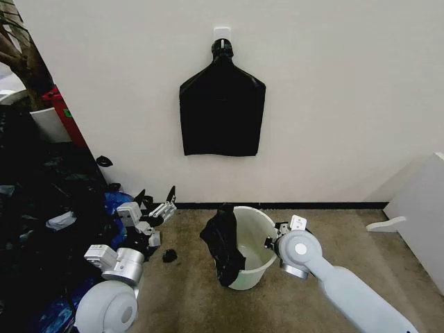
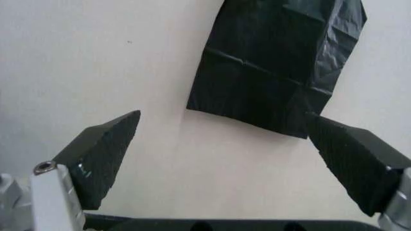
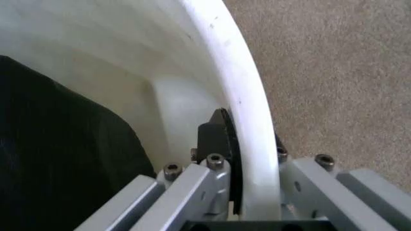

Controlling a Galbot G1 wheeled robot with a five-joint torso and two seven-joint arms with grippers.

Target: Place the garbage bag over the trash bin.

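Observation:
The cream-white trash bin [image 1: 253,239] stands on the carpet near the wall. The garbage bag [image 1: 222,244], glossy black and crumpled, hangs over the bin's left rim, partly inside and partly down the outer side. My right gripper [image 1: 272,243] is shut on the bin's right rim; in the right wrist view its fingers [image 3: 215,137] clamp the white wall [image 3: 247,96] with the bag [image 3: 57,154] lying inside. My left gripper [image 1: 157,195] is raised left of the bin, open and holding nothing, its fingers [image 2: 106,149] spread wide towards the wall.
A flat black bundle [image 1: 222,104] hangs from a wall hook above the bin and also faces the left wrist camera [image 2: 282,62]. A big heap of dark and blue bags [image 1: 41,229] fills the left side. A white cabinet [image 1: 423,208] stands right. A small black scrap [image 1: 169,255] lies on the carpet.

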